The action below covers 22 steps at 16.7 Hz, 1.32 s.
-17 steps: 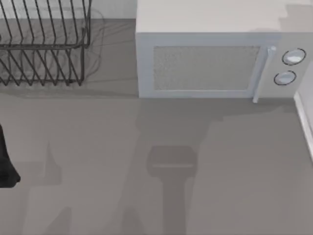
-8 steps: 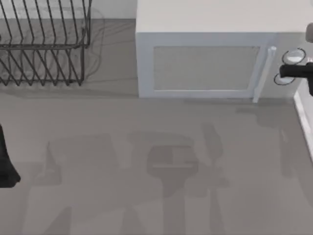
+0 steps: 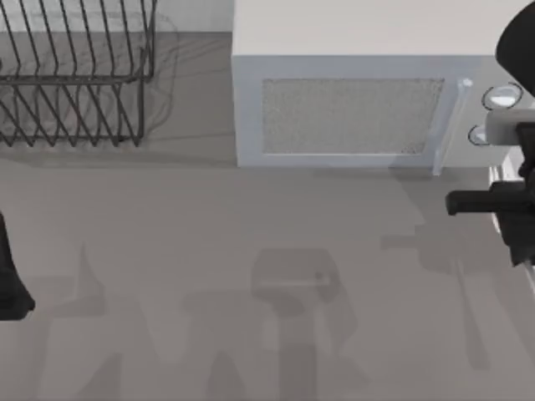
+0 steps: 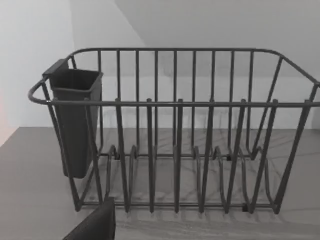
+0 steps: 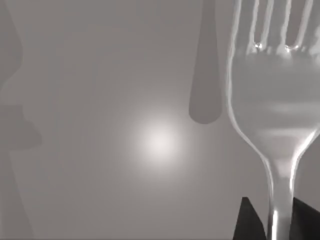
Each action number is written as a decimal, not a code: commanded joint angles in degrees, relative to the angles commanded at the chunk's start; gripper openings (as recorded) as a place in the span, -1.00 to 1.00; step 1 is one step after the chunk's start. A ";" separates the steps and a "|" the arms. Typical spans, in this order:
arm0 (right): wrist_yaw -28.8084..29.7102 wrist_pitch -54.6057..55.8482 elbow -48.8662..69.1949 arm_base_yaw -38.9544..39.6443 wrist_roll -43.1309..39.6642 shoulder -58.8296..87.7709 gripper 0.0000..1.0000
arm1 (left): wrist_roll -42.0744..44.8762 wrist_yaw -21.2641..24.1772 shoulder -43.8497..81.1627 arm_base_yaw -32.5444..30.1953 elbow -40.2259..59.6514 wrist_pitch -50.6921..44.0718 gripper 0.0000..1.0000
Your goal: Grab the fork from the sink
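We've got the fork [image 5: 270, 100] right in the right gripper [image 5: 272, 222], and that's the whole story here. In the right wrist view the slim handle runs down between the two dark fingertips [image 5: 248, 220], one on each side of it, jaws narrowed onto the metal. The fork's long axis runs straight out from the pincer, neck first, then the broad head, tines at the far end pointing away from us. So the thing lies dead ahead of the fingers and in line with them, not crosswise.

From above, our right gripper [image 3: 510, 205] hangs at the table's right edge, just in front of the microwave [image 3: 351, 109] and its two dials. The fork's pale tines show beside the gripper from up there.

Our left arm [image 3: 10, 284] sits parked at the far left edge, its wrist camera looking at the dish rack [image 4: 175, 150] with the dark cutlery cup [image 4: 75, 120]. It's well apart from the fork; the right arm has it, and we'd judge the grab as made.
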 joint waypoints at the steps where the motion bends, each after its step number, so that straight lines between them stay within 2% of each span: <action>1: 0.00 0.00 0.00 0.00 0.00 0.00 -1.00 | 0.00 0.00 0.00 0.00 0.00 0.00 1.00; 6: -0.03 4.29 -3.64 -0.18 0.05 0.93 -1.00 | 0.00 0.00 0.00 0.00 0.00 0.00 1.00; 13: 0.00 23.33 -18.45 0.21 0.31 4.29 -1.00 | 0.00 0.00 0.00 0.00 0.00 0.00 1.00; 19: 0.00 25.63 -20.69 0.30 0.38 4.95 -1.00 | 0.00 0.00 0.00 0.00 0.00 0.00 1.00; 22: 0.00 25.63 -20.69 0.30 0.38 4.95 -0.55 | 0.00 0.00 0.00 0.00 0.00 0.00 1.00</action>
